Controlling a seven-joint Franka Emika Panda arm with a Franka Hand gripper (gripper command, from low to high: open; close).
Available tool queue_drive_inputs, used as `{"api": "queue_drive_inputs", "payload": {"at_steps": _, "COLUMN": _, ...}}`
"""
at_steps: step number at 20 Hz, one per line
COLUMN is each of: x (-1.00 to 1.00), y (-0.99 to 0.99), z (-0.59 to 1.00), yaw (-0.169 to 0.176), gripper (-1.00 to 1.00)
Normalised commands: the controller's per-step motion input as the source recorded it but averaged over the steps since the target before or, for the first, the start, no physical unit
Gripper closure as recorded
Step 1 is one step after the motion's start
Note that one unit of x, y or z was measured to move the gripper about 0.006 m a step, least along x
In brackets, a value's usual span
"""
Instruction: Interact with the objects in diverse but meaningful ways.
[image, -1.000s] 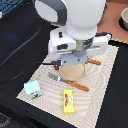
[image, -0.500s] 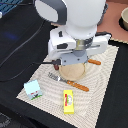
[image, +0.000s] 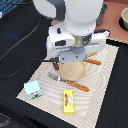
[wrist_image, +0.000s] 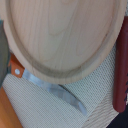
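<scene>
Filling the wrist view: smooth round wooden plate (wrist_image: 62, 37).

A: Exterior view: high, off the arm, looking down at an angle on the woven mat (image: 97, 102). Set back enough to take in the whole mat, with the arm's white body above the round wooden board (image: 73, 71).

B: Wrist view?

A: Very close, facing straight down on the same board (wrist_image: 60, 35), which fills most of the picture.

B: Overlap?

A: The board, mat weave beside it (wrist_image: 40, 107), and an orange-handled knife (wrist_image: 47, 87) at the board's rim.
</scene>
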Motion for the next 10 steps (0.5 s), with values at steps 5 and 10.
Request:
{"api": "queue_drive_inputs", "payload": {"at_steps": 5, "x": -0.48, "y": 0.04, "z": -0.16, "yaw": 0.0, "gripper": -1.0}}
{"api": "queue_drive_inputs", "payload": {"at_steps": 10, "x": -0.4, "y": 0.08, "z": -0.06, "yaw": 0.014, "gripper": -1.0}}
